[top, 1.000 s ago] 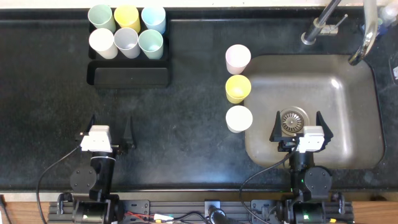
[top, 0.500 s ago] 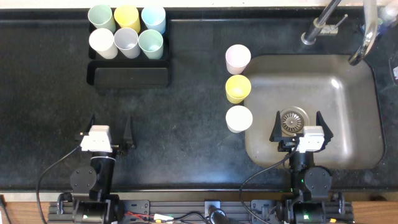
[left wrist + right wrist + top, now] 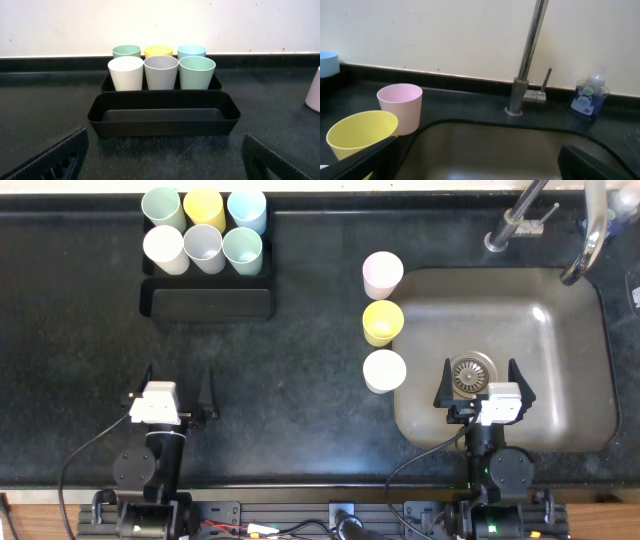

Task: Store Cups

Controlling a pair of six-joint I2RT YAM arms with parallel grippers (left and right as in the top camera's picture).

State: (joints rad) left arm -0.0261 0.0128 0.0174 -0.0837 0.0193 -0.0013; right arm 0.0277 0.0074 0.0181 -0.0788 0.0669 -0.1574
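Three loose cups stand in a row on the counter beside the sink's left rim: a pink cup (image 3: 382, 273) (image 3: 400, 108), a yellow cup (image 3: 382, 321) (image 3: 362, 138) and a white cup (image 3: 384, 370). A black tray (image 3: 207, 303) (image 3: 163, 114) at the back left holds several cups (image 3: 204, 242) (image 3: 161, 71) in its two far rows; its near row is empty. My left gripper (image 3: 178, 392) (image 3: 162, 157) is open near its base, facing the tray. My right gripper (image 3: 479, 382) (image 3: 479, 162) is open over the sink's near part.
A steel sink (image 3: 560, 320) fills the right side, with a drain (image 3: 472, 374) and a tall faucet (image 3: 520, 215) (image 3: 527, 60) behind it. A soap bottle (image 3: 589, 96) stands by the wall. Dark bare countertop (image 3: 290, 400) lies between the arms.
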